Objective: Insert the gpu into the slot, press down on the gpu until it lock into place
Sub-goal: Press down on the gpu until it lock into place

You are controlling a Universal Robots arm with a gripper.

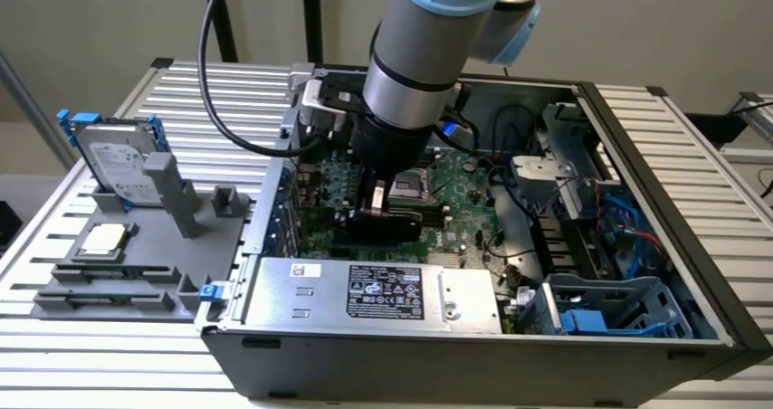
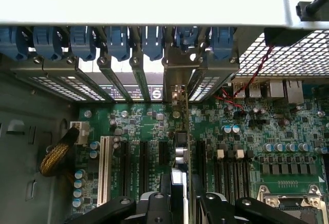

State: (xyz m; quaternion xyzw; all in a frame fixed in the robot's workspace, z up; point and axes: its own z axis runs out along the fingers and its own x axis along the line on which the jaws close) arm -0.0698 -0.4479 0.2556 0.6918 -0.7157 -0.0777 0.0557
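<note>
Standing edge-down over the motherboard (image 2: 288, 136), the gpu (image 2: 180, 144) is clamped upright by the gripper (image 2: 181, 202), so that its metal bracket (image 2: 180, 72) is lined with the rear case opening; whether its edge is seated in the slot cannot be told.

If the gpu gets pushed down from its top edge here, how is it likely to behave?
The gpu looks like a thin, rigid board standing on edge, so it should probably resist bending but could tilt sideways. Its exposed parts look fragile. The gripper clamps both faces, likely steadying it.
</note>
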